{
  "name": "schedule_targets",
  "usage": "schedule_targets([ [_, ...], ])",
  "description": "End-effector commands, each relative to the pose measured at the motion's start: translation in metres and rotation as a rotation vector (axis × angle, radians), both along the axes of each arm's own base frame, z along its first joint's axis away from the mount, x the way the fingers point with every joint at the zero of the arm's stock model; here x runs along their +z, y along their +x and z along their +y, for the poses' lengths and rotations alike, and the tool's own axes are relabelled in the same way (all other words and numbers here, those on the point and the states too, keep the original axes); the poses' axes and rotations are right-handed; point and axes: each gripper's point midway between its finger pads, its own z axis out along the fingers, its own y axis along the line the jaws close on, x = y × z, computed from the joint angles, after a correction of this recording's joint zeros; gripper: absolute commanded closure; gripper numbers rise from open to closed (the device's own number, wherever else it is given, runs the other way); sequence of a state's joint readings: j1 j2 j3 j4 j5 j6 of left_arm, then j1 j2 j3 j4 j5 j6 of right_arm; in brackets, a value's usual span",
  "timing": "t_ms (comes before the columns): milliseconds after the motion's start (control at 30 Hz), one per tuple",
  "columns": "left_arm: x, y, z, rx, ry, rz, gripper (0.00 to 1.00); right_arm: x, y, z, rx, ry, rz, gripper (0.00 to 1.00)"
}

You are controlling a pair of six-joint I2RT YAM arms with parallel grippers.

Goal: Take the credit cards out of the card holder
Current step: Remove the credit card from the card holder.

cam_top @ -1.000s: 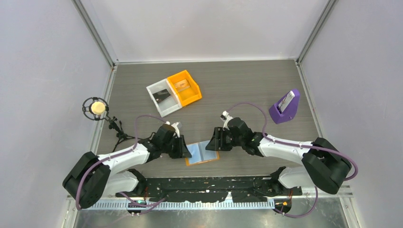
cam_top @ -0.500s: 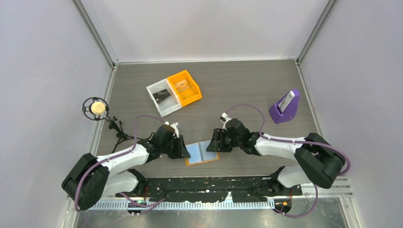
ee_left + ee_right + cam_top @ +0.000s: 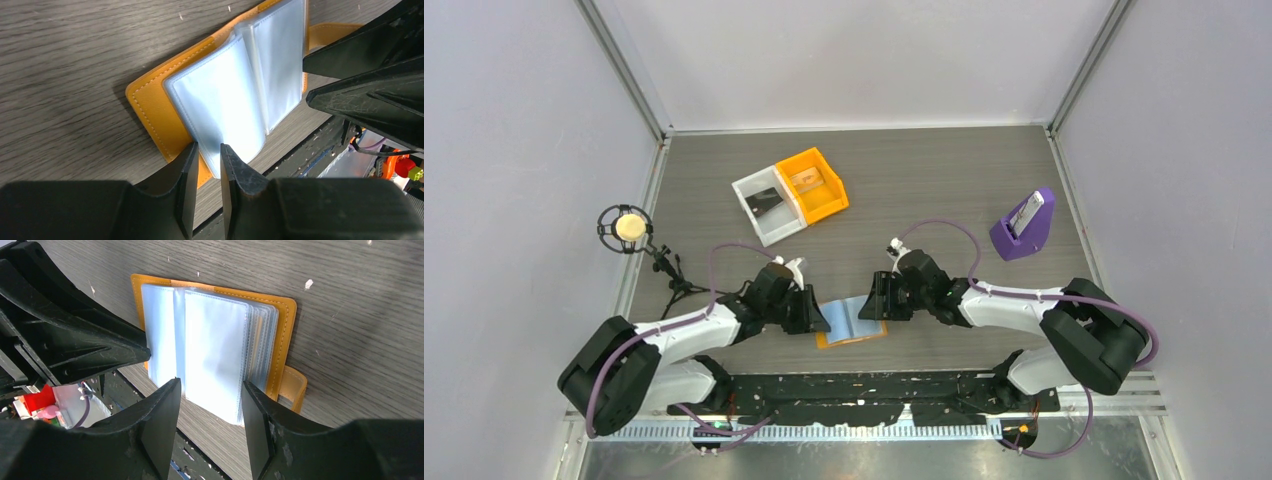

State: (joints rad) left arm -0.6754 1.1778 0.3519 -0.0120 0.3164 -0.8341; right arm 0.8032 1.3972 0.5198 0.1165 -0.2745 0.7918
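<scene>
Between the left pincer [image 3: 208, 148] and right pincer [image 3: 210, 384], the card holder [image 3: 852, 322] is lying open.
The left, a slit apart and empty, is hovering at its edge; the right, half open and empty, should be closing on one sleeve [image 3: 215, 350] only.

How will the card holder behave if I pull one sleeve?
The card holder is probably floppy: its clear sleeves fan and bow. Thin, likely light, so it may slide on the table unless pinned. The glossy plastic could slip.

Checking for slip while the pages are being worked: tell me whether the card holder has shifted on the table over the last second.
No visible shift. In the top view the card holder lies at the same spot relative to the orange bin.
</scene>
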Motion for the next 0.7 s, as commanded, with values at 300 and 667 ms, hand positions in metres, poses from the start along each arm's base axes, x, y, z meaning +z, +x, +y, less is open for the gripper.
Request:
schedule_targets([
  [300, -0.001, -0.005, -0.008, -0.025, -0.028, -0.003, 0.75, 0.033, 0.010, 0.017, 0.003, 0.152, -0.049, 0.47],
  [667, 0.009, -0.008, 0.002, 0.001, -0.001, -0.013, 0.75, 0.041, 0.007, 0.027, 0.015, 0.221, -0.027, 0.49],
])
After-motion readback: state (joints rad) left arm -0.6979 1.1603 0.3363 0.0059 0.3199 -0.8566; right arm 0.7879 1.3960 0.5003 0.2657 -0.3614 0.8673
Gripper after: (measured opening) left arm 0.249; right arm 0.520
